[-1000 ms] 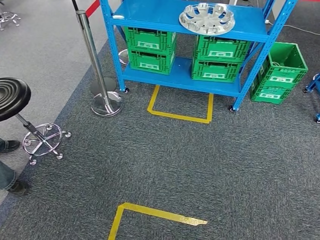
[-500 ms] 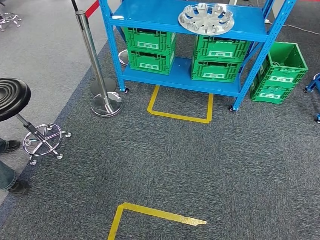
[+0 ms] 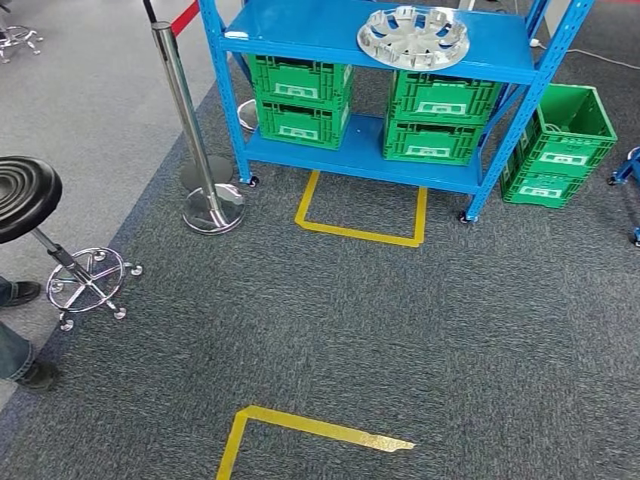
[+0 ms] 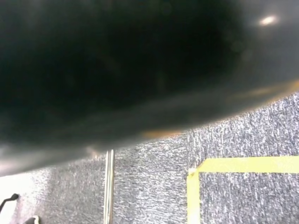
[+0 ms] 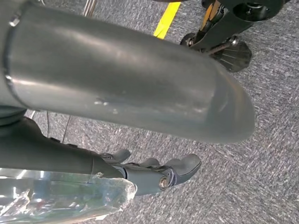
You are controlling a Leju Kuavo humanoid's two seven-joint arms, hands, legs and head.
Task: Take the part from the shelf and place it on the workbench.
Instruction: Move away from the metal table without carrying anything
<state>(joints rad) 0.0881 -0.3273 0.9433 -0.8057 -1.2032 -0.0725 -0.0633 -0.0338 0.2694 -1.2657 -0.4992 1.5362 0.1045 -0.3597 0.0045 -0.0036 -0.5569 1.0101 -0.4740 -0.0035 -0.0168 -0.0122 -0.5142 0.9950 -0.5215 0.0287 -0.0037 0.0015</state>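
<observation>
— So how is the right hand (image 5: 155,172) set?
— Its dark fingers are seen lying loosely extended over the carpet (image 3: 362,330), nothing held. The left hand's state cannot be told.
— And the part (image 3: 413,37)?
— It is seen resting on the top board of the blue shelf (image 3: 317,35), well apart from the robot. The approach is judged unfinished; the yellow floor marking (image 3: 361,232) should be reached before any reach is made.

Right hand (image 5: 155,172) hangs over grey carpet (image 5: 267,140) — fingers loosely extended, holding nothing; yellow tape (image 5: 167,19) beyond.
</observation>
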